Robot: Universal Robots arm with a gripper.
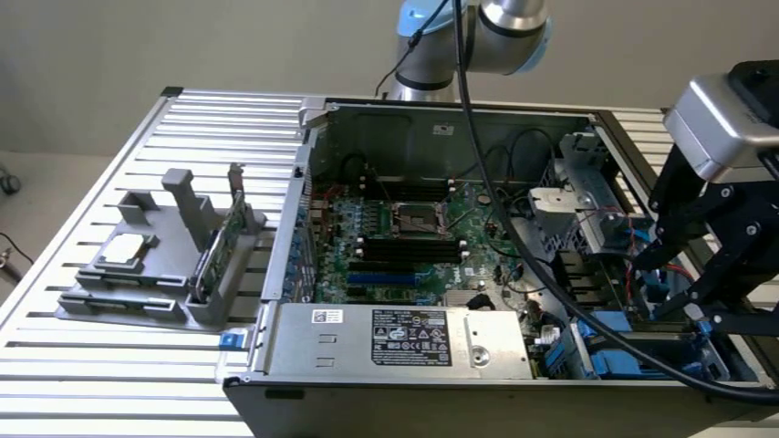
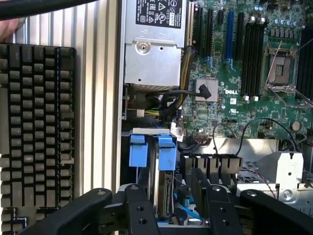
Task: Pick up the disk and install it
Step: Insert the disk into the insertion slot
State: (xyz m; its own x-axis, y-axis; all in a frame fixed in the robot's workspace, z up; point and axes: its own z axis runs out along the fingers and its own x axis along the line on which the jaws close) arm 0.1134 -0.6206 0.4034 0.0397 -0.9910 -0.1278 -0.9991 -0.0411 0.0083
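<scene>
The disk (image 2: 164,188) stands on edge in the drive bay at the case's front corner, its silver side showing. Its blue carrier tab (image 2: 166,152) sticks out beside a second blue tab (image 2: 138,152). My gripper (image 2: 171,200) straddles the disk, open. One black finger (image 2: 142,210) sits close to it and the other finger (image 2: 208,205) stands clear, with a gap. In the exterior view my gripper (image 1: 712,292) hangs over the bay at the case's right end, above the blue carriers (image 1: 627,365).
The open computer case (image 1: 316,119) lies on a slatted table, with its motherboard (image 1: 402,237) and silver power supply (image 1: 389,338) exposed. A thick black cable (image 1: 512,219) crosses the case. A grey fixture (image 1: 159,274) on the exterior view's left holds a chip and a green card. A keyboard (image 2: 36,132) lies beside the case.
</scene>
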